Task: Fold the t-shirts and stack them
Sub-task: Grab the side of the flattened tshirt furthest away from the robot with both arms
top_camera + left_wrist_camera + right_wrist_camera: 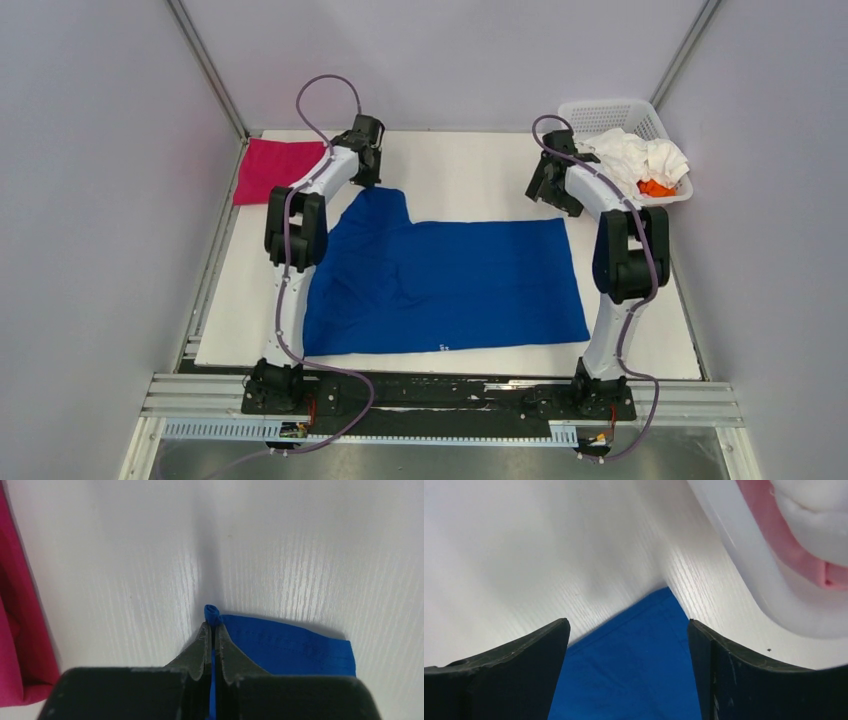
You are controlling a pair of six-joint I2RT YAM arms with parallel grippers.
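Note:
The royal blue t-shirt lies spread flat on the white table, one sleeve pointing to the far left. My left gripper is shut on the far tip of that sleeve; a small roll of blue cloth pokes out past the tips of my left gripper. My right gripper is open above the shirt's far right corner, which shows between its fingers; my right gripper holds nothing. A folded magenta-pink t-shirt lies at the far left. White and orange shirts sit in the basket.
The white lattice basket stands at the far right corner, its rim close to my right gripper. Grey walls enclose the table on three sides. Bare table board lies between the two grippers.

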